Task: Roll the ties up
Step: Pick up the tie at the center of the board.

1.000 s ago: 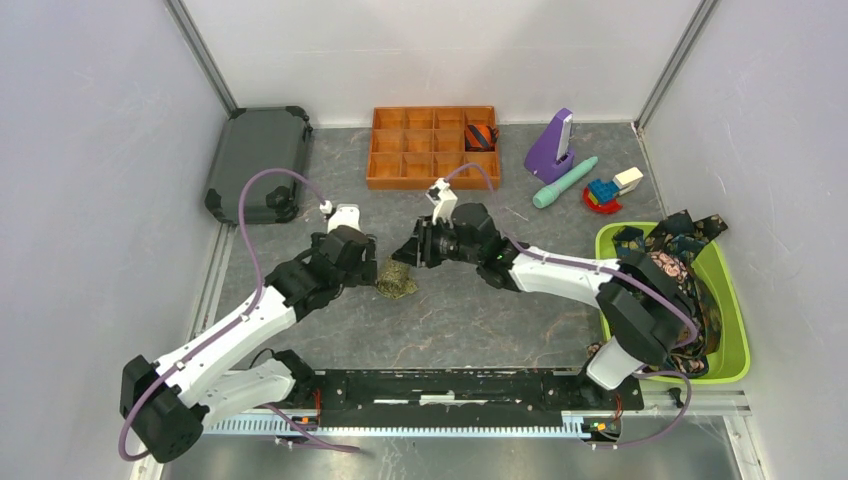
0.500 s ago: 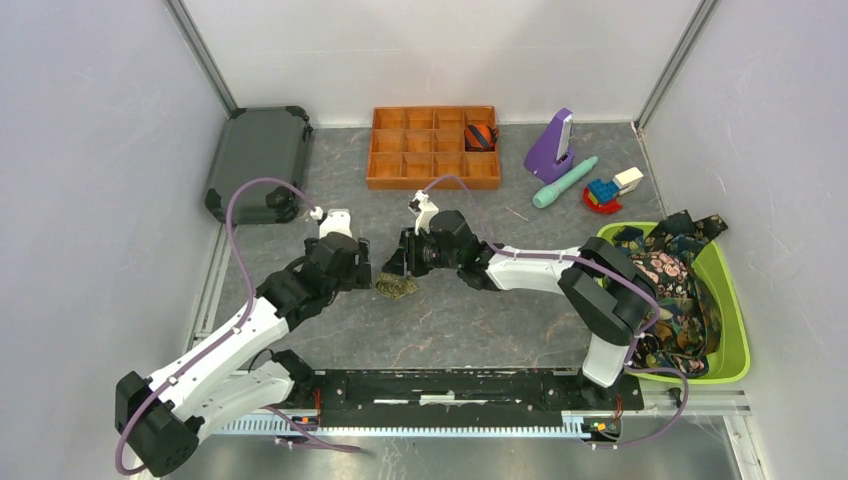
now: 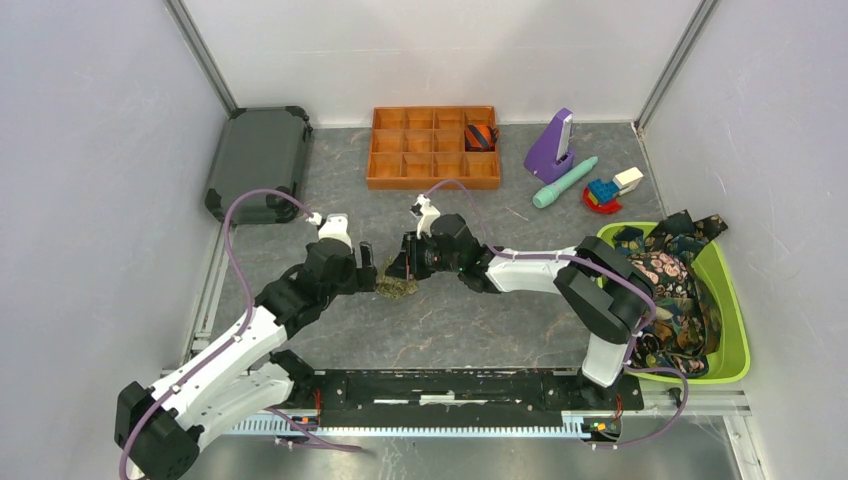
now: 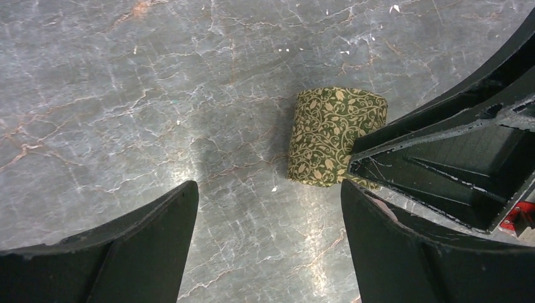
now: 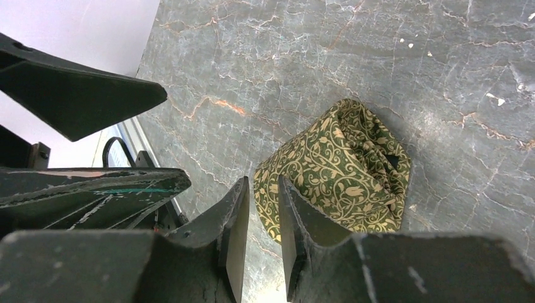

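Item under work: one olive-green tie (image 4: 334, 136), wound into a short fat roll and lying on its side on the table (image 3: 470, 320) between the two grippers. Left gripper (image 4: 268, 189): fingers spread wide with nothing between them; the roll sits just beyond its right finger. Right gripper (image 5: 262, 189): fingers close together with only a narrow slit, and an edge of the roll shows in that slit; whether the cloth is actually pinched cannot be told. Handling assessment: light, soft woven fabric, probably smooth-faced and springy. The coil is judged liable to loosen or telescope if squeezed on its open ends or let go carelessly; it is not fragile. Recommended hold: across the curved outer wall, covering the loose tail end, with moderate pressure. Count: one rolled tie on the table; one rolled striped tie (image 3: 481, 135) in a compartment on the right side of the orange tray (image 3: 433, 184); a tangled heap of ties (image 3: 680, 290) in the green bin (image 3: 738, 340), overlapping too much to number
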Tool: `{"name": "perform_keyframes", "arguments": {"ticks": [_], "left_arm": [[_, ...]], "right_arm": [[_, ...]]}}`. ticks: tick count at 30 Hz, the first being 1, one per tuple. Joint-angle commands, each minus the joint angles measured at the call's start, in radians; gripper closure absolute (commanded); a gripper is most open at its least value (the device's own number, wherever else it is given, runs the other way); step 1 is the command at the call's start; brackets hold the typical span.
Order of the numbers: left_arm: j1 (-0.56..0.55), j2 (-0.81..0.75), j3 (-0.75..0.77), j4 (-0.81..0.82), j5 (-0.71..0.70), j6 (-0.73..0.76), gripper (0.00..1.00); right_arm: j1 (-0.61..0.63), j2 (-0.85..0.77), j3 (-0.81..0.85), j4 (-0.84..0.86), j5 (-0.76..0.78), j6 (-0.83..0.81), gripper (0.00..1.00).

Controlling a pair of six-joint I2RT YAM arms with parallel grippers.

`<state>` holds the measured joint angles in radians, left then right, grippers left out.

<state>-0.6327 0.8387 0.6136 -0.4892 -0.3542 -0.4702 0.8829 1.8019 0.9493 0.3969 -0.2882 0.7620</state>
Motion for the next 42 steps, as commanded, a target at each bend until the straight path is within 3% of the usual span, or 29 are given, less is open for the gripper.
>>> {"name": "perform_keyframes", "arguments": {"ticks": [1,16,42], "left_arm": [[0.04,-0.016,-0.038,0.146,0.148,-0.041,0.1],[0.158,0.006,-0.208,0.428,0.442,-0.082,0.09],[0.176,0.167,-0.254,0.61,0.509,-0.086,0.12]], "right_arm": [[0.006,0.013,-0.019,0.036,0.005,-0.02,0.71],[-0.005,0.018,-0.067,0.048,0.005,-0.033,0.71],[-0.047,-0.008,-0.163,0.074,-0.013,-0.043,0.72]]}}
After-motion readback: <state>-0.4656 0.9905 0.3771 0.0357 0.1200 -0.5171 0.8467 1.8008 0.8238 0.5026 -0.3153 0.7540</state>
